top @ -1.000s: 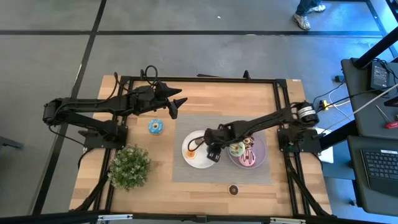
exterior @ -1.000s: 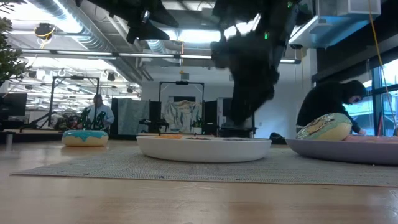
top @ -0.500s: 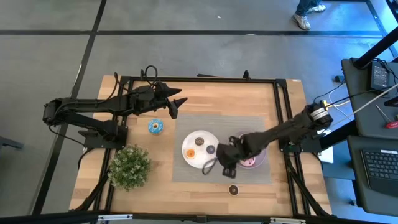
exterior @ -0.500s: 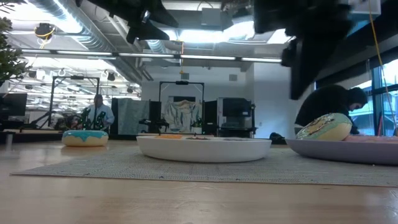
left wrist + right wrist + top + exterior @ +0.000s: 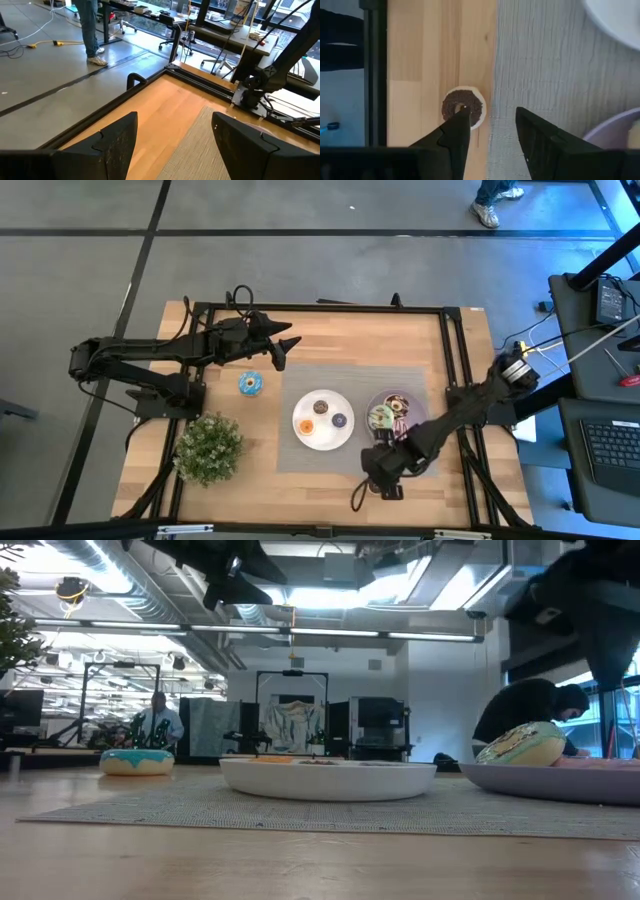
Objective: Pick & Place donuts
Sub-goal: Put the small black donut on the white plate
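In the right wrist view my right gripper (image 5: 492, 114) is open above a tiny brown donut (image 5: 463, 107) that lies flat on the bare wood beside the mat's near edge. One fingertip overlaps it in the picture. In the high view the right gripper (image 5: 385, 480) hides that donut. The white plate (image 5: 303, 432) carries tiny orange (image 5: 321, 407) and purple (image 5: 339, 420) donuts. The purple plate (image 5: 420, 415) holds green (image 5: 380, 418), pink (image 5: 402, 428) and brown (image 5: 397, 401) donuts. A blue donut (image 5: 250, 384) lies on the wood. My left gripper (image 5: 282, 346) waits open, raised near the far-left.
A grey mat (image 5: 300, 380) lies under both plates. A potted plant (image 5: 208, 448) stands at the near-left corner. A black frame rail (image 5: 375, 75) runs along the near edge, close to the tiny brown donut. Bare wood lies left of the mat, around the blue donut.
My right gripper has swung from over the two plates toward the table's near edge, passing the mat's near part, and now hangs over the tiny brown donut. The plates and the donuts on them have stayed put.
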Motion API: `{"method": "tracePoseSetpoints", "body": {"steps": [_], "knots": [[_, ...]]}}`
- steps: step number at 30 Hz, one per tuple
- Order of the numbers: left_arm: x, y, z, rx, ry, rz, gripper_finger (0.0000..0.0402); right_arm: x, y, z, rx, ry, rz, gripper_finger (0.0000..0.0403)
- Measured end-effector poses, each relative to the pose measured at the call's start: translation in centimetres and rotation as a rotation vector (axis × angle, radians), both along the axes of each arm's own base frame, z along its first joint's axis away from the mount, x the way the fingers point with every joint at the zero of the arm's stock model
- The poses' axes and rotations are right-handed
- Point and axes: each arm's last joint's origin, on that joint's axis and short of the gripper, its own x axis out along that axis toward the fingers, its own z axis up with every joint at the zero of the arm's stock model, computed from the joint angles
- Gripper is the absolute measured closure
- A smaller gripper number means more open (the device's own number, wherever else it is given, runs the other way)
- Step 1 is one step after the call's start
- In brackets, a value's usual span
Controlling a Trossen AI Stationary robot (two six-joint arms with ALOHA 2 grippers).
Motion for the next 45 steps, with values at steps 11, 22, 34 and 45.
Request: {"method": "tracePoseSetpoints", "body": {"steps": [11,22,34,45], "knots": [[-0.1,0.0,-0.6,-0.038,0.046,0.008,0.015,0.6,1.6,-2.3,0.015,0.018,0.065,0.0244],[-0.2,0.0,-0.7,-0.047,0.057,0.01,0.015,0.5,1.6,-3.1,0.026,0.021,0.105,0.0244],[-0.2,0.0,-0.7,-0.047,0.056,0.01,0.015,-0.8,1.2,-5.8,0.04,0.036,0.09,0.0244],[-0.2,0.0,-0.7,-0.047,0.055,0.01,0.015,-0.5,1.4,-7.2,0.06,0.001,0.066,0.0244]]}}
